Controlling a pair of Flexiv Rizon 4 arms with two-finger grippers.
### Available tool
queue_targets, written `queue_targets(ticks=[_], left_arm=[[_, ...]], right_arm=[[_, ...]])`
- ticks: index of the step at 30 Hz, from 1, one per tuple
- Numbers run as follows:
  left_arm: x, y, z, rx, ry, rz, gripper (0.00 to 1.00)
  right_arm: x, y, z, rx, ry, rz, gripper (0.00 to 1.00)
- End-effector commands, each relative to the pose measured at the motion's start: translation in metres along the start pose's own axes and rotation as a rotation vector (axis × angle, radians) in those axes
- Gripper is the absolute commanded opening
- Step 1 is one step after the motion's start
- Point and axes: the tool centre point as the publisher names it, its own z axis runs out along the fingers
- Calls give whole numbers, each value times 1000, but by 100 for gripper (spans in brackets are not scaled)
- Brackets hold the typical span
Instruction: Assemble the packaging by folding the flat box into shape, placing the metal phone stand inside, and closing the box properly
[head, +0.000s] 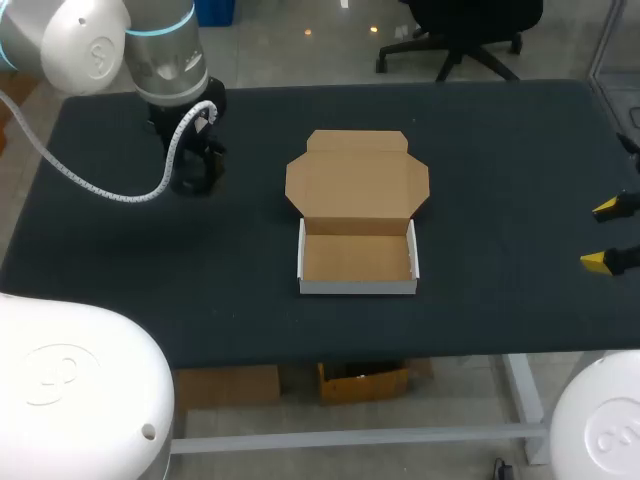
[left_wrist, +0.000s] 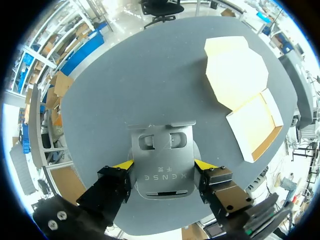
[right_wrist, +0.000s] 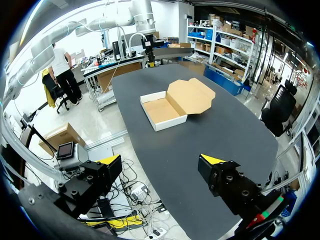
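Observation:
The cardboard box stands folded in the middle of the table, its tray white outside and brown inside, and nothing is in it. Its lid lies open toward the far side. The grey metal phone stand sits between the yellow tips of my left gripper, which touch its two side edges. In the head view that gripper points down at the table's far left and hides the stand. My right gripper hangs open at the table's right edge, far from the box.
The black table top carries only the box. The box lies to the right of my left gripper. My left arm stands at the table's far end in the right wrist view.

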Motion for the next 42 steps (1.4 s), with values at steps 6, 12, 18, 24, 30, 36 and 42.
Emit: queue_targets(ticks=[6,12,18,24,30,36,42], left_arm=[[24,5,-10,36,31,50,0],[54,2,-10,38,35,112,0],[84,-3,-4,33,33,159,0],[109,-10,0,37,28,184,0],[128,-15,4,41,16,202,0],[139,-20,6,43,18,208,0],[152,-24,11,37,31,216,0]], right_arm=[[0,0,-1,-4,1,-1,100],[0,0,-1,-4,1,-1,100],[0,0,-1,-4,1,-1,100],[0,0,-1,-4,1,-1,100],[0,0,-1,-4,1,-1,100],[0,0,-1,-4,1,-1,100],[0,0,-1,-4,1,-1,100]])
